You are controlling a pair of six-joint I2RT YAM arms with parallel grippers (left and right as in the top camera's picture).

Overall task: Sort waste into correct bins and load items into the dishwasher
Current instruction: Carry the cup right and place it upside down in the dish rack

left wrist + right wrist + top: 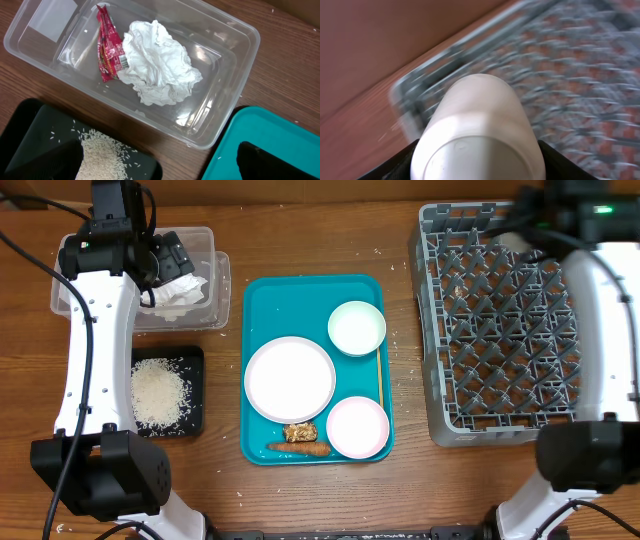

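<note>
Holding the white cup (477, 130) by its sides, the right gripper (476, 167) hangs over a corner of the grey rack (495, 330). The cup looks hard, smooth and light, probably slippery and breakable, so a firm grip across its middle seems best. The left gripper (160, 165) is wide open above the clear tub (225, 75).

Counted are three white dishes (290, 379), one cup (477, 125), one napkin (157, 62), one wrapper (109, 47), one carrot (298, 447), one lump (299, 432), one rack (500, 330)
</note>
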